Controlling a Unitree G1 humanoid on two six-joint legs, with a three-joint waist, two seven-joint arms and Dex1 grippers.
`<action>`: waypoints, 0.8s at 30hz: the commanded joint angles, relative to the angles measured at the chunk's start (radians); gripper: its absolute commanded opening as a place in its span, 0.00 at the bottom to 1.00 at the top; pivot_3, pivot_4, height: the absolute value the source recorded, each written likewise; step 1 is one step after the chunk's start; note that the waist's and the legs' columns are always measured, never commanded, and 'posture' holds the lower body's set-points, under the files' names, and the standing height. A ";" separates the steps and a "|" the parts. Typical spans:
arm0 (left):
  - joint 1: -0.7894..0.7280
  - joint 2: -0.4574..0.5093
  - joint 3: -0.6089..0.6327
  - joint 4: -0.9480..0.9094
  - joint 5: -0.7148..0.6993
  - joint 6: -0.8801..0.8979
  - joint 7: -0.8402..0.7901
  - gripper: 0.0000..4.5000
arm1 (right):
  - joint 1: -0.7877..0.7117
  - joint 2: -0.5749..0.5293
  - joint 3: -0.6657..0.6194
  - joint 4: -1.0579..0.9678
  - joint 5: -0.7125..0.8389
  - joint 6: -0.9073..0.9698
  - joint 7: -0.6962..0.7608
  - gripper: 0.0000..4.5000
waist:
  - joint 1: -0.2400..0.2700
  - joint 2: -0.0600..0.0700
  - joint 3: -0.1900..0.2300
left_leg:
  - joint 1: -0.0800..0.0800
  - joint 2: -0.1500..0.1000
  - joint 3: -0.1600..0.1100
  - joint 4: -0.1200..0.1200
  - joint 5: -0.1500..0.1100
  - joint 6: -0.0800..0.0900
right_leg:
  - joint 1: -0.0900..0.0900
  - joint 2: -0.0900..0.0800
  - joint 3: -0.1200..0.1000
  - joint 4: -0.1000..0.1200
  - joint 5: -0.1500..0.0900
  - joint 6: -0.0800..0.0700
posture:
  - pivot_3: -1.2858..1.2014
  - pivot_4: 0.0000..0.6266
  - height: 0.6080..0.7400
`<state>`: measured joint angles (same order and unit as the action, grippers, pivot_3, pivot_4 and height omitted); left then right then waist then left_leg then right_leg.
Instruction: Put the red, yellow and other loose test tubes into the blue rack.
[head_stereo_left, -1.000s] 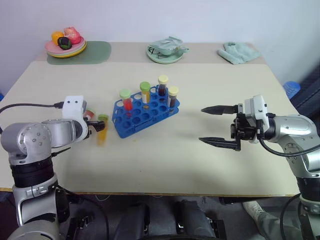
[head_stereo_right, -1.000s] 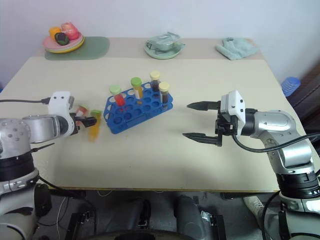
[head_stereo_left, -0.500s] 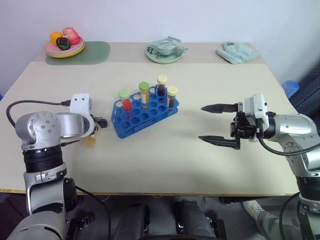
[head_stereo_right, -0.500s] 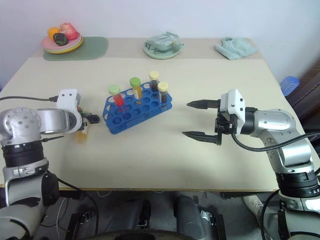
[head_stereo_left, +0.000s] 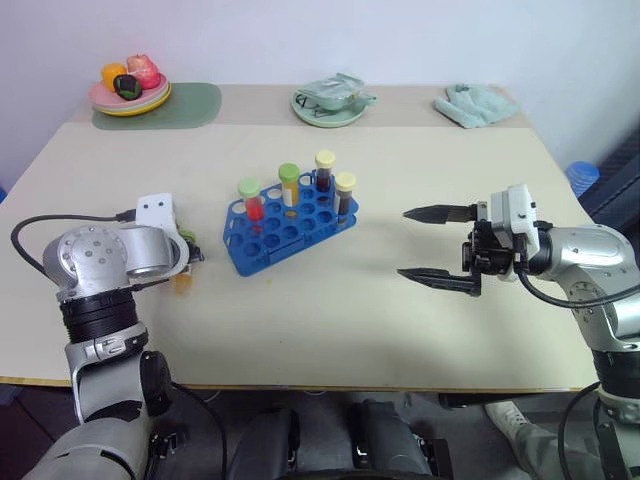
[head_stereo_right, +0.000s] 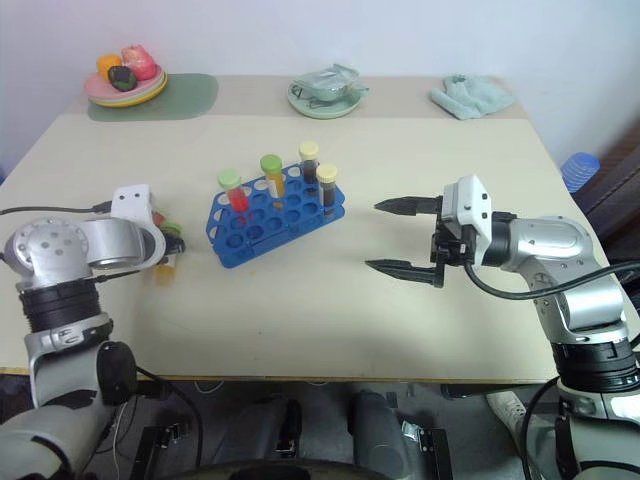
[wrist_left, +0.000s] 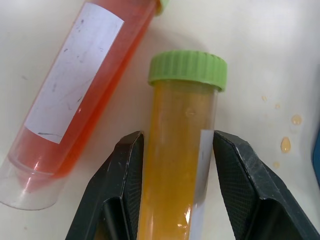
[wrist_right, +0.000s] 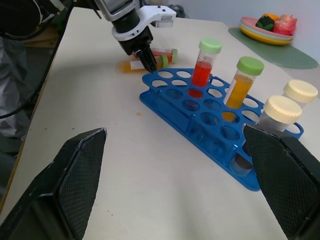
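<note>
Two loose test tubes lie side by side on the table left of the blue rack (head_stereo_left: 270, 247): a yellow one with a green cap (wrist_left: 180, 165) and a red one with a white label (wrist_left: 75, 95). My left gripper (wrist_left: 177, 136) points down at them, its two black fingers pressed against either side of the yellow tube, which rests on the table. The rack holds several upright tubes: red (head_stereo_left: 251, 200), yellow (head_stereo_left: 289, 186) and two dark ones with cream caps (head_stereo_left: 344, 193). My right gripper (head_stereo_left: 402, 243) hangs open to the right of the rack, holding nothing.
At the back of the table stand a plate of fruit (head_stereo_left: 130, 95) on a green mat, a green plate with a packet (head_stereo_left: 330, 102) and a folded cloth (head_stereo_left: 476, 105). A few droplets (wrist_left: 286, 144) lie on the table near the yellow tube.
My left gripper has come down over the yellow tube, rolled at the wrist, and narrowed its jaws from wide open onto the tube's sides. The right arm has not moved.
</note>
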<state>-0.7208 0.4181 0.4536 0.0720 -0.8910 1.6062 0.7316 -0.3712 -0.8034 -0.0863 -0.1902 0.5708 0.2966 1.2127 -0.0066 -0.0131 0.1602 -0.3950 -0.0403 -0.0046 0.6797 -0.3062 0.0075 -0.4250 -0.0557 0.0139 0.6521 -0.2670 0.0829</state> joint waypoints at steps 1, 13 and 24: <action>-0.038 -0.012 0.047 0.020 0.049 0.008 0.023 0.36 | -0.027 0.003 -0.015 -0.001 0.004 -0.016 0.007 1.00 | 0.000 0.000 0.000 | 0.000 0.000 0.000 0.000 0.000 0.000 | 0.000 0.000 0.000 0.000 0.000 0.000 | 0.52 0.24 1.00; -0.017 0.012 0.027 -0.146 0.014 0.008 -0.163 0.18 | -0.034 0.004 -0.023 0.006 0.004 -0.011 0.004 1.00 | -0.001 0.000 0.000 | 0.000 0.000 0.000 0.001 0.000 -0.001 | 0.000 0.000 0.000 0.001 0.000 0.000 | 0.52 0.24 1.00; 0.310 0.150 -0.035 -0.666 -0.001 -0.692 -1.062 0.18 | 0.033 0.018 -0.071 -0.044 0.032 0.026 -0.077 1.00 | 0.010 0.001 0.000 | -0.001 0.000 0.000 0.000 0.001 -0.002 | 0.001 -0.001 -0.001 -0.002 0.000 -0.001 | 0.52 0.24 1.00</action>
<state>-0.4036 0.5675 0.4505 -0.5996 -0.9382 1.0088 -0.2711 -0.3468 -0.7912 -0.1131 -0.1916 0.5747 0.3188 1.1565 0.0038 -0.0120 0.1602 -0.3951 -0.0405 -0.0047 0.6801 -0.3056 0.0061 -0.4231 -0.0564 0.0134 0.6497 -0.2671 0.0823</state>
